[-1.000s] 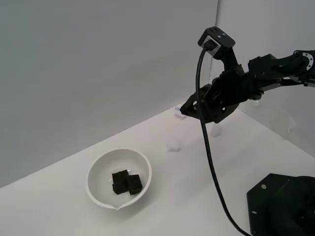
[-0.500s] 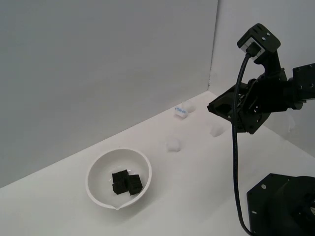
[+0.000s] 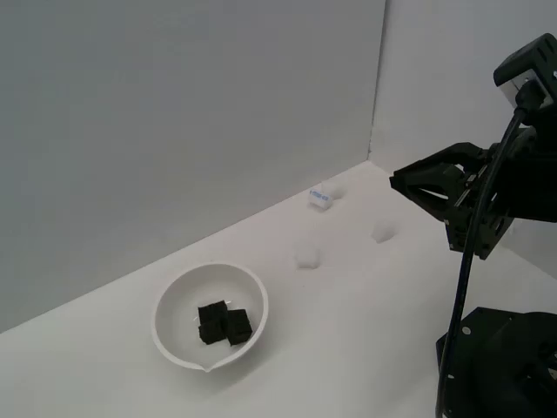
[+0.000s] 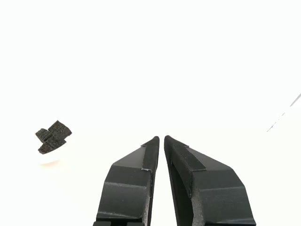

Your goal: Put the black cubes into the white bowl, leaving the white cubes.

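My gripper (image 4: 161, 138) is clenched on nothing, black cubes (image 3: 223, 323) sit in the white bowl (image 3: 178, 300), so only bumping white cubes (image 3: 305, 257) near the worktop's back edge could spoil things.

The arm (image 3: 474, 196) is matte black throughout, with angular plates. A thick black cable (image 3: 470, 261) hangs from a grey-fronted camera housing (image 3: 528, 68). The base (image 3: 500, 366) carries small silver screws. Each finger (image 4: 129, 183) is wedge-shaped and tapered.
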Tool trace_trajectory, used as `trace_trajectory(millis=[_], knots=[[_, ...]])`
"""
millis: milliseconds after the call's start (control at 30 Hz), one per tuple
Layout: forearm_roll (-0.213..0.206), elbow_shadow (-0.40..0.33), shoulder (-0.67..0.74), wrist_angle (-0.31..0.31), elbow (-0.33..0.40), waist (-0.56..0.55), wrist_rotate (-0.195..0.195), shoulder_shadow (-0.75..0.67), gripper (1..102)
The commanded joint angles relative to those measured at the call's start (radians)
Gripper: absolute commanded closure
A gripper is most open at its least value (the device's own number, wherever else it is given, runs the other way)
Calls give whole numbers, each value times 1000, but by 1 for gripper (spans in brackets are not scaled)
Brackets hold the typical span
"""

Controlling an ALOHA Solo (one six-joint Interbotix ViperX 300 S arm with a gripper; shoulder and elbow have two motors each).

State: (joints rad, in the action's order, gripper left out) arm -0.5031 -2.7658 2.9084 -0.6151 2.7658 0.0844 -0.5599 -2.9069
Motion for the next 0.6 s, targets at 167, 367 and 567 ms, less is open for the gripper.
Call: trace_trajectory(millis=[167,367,567], knots=[[-14,-15,133,-9,11,-15,-5,-138,100],[-12,-28,265,-11,26,-17,0,-270,100],[-14,-35,393,-23,35,-25,2,-399,100]])
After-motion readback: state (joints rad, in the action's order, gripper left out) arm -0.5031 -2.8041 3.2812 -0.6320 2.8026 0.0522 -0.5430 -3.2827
